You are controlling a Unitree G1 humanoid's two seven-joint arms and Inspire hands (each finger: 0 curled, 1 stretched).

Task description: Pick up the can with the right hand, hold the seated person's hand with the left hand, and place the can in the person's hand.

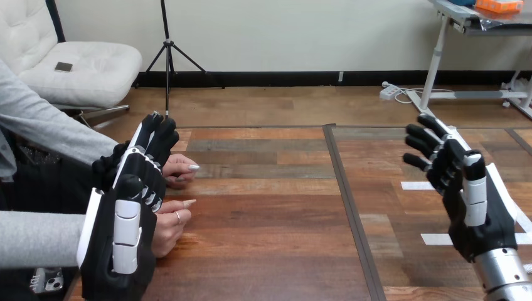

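My left hand (pixel 125 219) is raised at the worktop's (pixel 270 207) left edge, its thumb side toward me. It stands in front of the person's two hands, which rest on the wood just to its right. The person's farther hand (pixel 179 170) and the person's nearer hand (pixel 168 221) lie close together. My left hand grips neither of them. My right hand (pixel 467 200) hovers well apart at the right, its fingers (pixel 426 141) loosely spread and open, pointing away from me.
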